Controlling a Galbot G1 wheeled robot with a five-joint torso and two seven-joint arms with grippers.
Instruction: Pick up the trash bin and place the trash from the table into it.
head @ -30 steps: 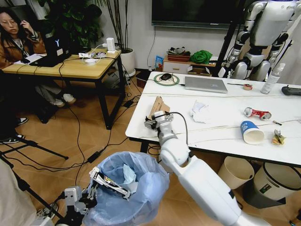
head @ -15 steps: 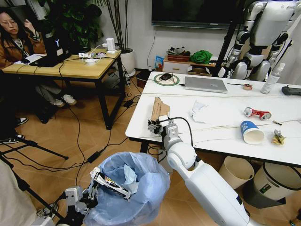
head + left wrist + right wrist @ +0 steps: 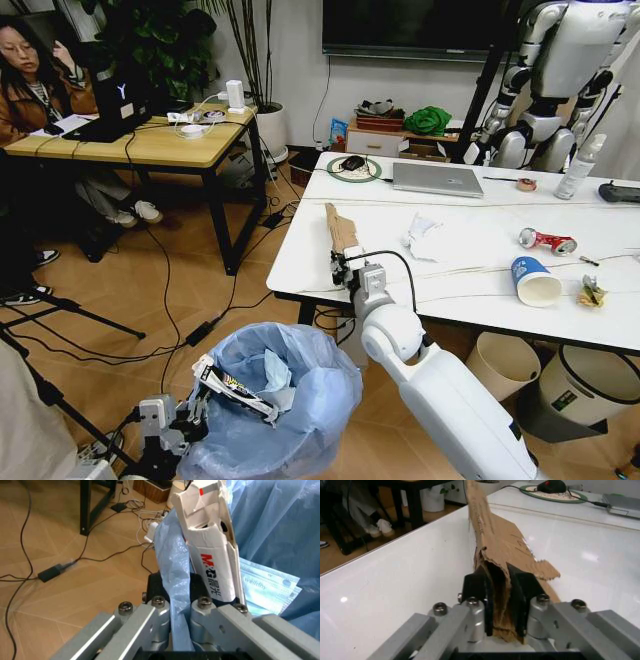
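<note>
A white marble-look worktop is seen from above, with the robot's two arms in front of it. The right pincer is clamped on a strip of brown cardboard at the worktop's near left part; in the right wrist view its fingers are pressed against both sides of the cardboard, which stands up tilted from the pincer.

Farther right on the worktop, well apart, lie a white tissue, a crushed red can, a blue-white cup on its side and a small wrapper.

The bin, lined with a crinkly light-blue bag, is held low at the robot's left, beside the worktop's near left corner. The left pincer is closed on the bag's rim; in the left wrist view the blue film is pinched between its fingers. A white printed carton and a blue face mask lie inside the bin.
</note>
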